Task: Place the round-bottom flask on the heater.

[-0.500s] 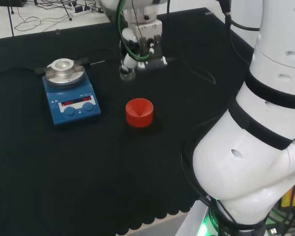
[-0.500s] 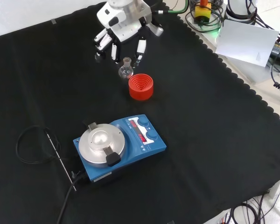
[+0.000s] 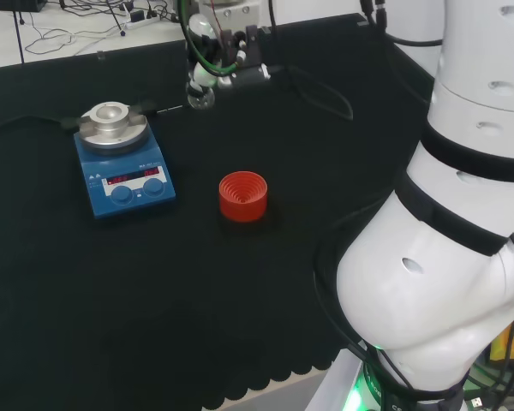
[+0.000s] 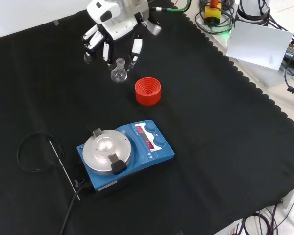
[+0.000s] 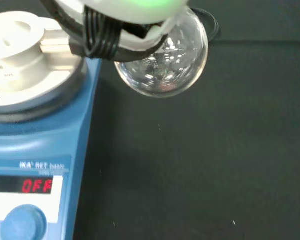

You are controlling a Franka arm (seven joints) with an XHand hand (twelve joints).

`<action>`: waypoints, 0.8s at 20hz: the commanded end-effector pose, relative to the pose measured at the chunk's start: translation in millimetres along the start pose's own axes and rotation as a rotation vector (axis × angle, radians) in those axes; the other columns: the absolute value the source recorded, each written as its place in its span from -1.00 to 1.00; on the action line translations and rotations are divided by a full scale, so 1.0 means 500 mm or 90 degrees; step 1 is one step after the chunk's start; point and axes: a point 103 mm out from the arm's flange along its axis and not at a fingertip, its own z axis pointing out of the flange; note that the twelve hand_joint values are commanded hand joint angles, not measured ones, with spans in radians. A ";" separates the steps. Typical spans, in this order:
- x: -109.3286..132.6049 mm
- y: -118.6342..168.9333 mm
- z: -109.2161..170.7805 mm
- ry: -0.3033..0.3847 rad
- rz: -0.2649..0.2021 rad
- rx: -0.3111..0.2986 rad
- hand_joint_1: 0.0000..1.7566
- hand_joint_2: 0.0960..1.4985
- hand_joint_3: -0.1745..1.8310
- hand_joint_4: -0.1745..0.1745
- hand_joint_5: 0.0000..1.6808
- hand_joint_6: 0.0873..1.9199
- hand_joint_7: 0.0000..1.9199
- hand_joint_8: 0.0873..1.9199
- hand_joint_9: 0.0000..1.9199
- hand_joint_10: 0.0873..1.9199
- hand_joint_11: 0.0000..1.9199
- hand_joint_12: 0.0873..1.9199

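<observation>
- Since 0.5 s ago the hand [image 4: 115, 29] has shifted left and up in the front view, carrying the round-bottom flask [image 4: 118, 71] with it; the flask now hangs up and left of the red ribbed stand [image 4: 148, 91], no longer just above its rim.
- Head view: hand [image 3: 225, 53] and flask [image 3: 200, 94] sit higher and farther left than before, now level with the far side of the heater [image 3: 122, 163], to its right.
- Stand [image 3: 242, 196] and heater [image 4: 125, 154] unchanged in position in both views.
- Hand state: fingers [image 4: 135, 48] curled down around the flask neck, pinching it; bulb hangs below the fingertips, upright, clear of the black cloth [image 4: 225, 127].
- Front view shows the flask neck between the fingers and the open gap between flask and stand.
- Wrist view shows what the others cannot: clear bulb [image 5: 165, 62] close up, tucked under a blurred white part of the hand [image 5: 125, 10], appearing just beside the heater's metal top plate [image 5: 25, 65] and not over it; blue heater body [image 5: 40, 175] with red display lit below.
- Contents of the bulb cannot be told.
</observation>
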 end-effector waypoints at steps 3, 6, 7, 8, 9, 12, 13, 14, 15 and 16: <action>0.079 0.089 -0.034 -0.022 -0.055 0.014 0.26 -0.15 -0.17 1.00 0.41 -0.20 -0.72 -0.35 -0.48 -0.39 -0.81 0.43; 0.107 0.121 -0.036 -0.031 -0.072 0.016 0.26 -0.15 -0.17 1.00 0.41 -0.20 -0.72 -0.35 -0.48 -0.39 -0.81 0.43; 0.116 0.131 -0.036 -0.035 -0.078 0.017 0.26 -0.15 -0.17 1.00 0.41 -0.20 -0.72 -0.35 -0.48 -0.39 -0.81 0.43; 0.127 0.141 -0.037 -0.036 -0.084 0.017 0.26 -0.15 -0.17 1.00 0.41 -0.20 -0.72 -0.35 -0.48 -0.39 -0.81 0.43; 0.138 0.150 -0.037 -0.037 -0.091 0.018 0.26 -0.15 -0.17 1.00 0.41 -0.20 -0.72 -0.35 -0.48 -0.39 -0.80 0.43; 0.173 0.172 -0.032 -0.037 -0.111 0.021 0.26 -0.16 -0.17 1.00 0.41 -0.20 -0.71 -0.35 -0.48 -0.39 -0.80 0.43; 0.183 0.176 -0.030 -0.035 -0.117 0.021 0.26 -0.16 -0.16 1.00 0.41 -0.20 -0.71 -0.35 -0.48 -0.39 -0.80 0.43; 0.194 0.181 -0.027 -0.033 -0.122 0.023 0.26 -0.16 -0.16 1.00 0.41 -0.20 -0.71 -0.35 -0.47 -0.39 -0.80 0.43; 0.203 0.185 -0.024 -0.033 -0.127 0.025 0.26 -0.16 -0.16 1.00 0.41 -0.20 -0.71 -0.35 -0.47 -0.39 -0.80 0.43; 0.211 0.189 -0.021 -0.033 -0.131 0.027 0.26 -0.16 -0.16 1.00 0.41 -0.20 -0.71 -0.35 -0.47 -0.39 -0.80 0.43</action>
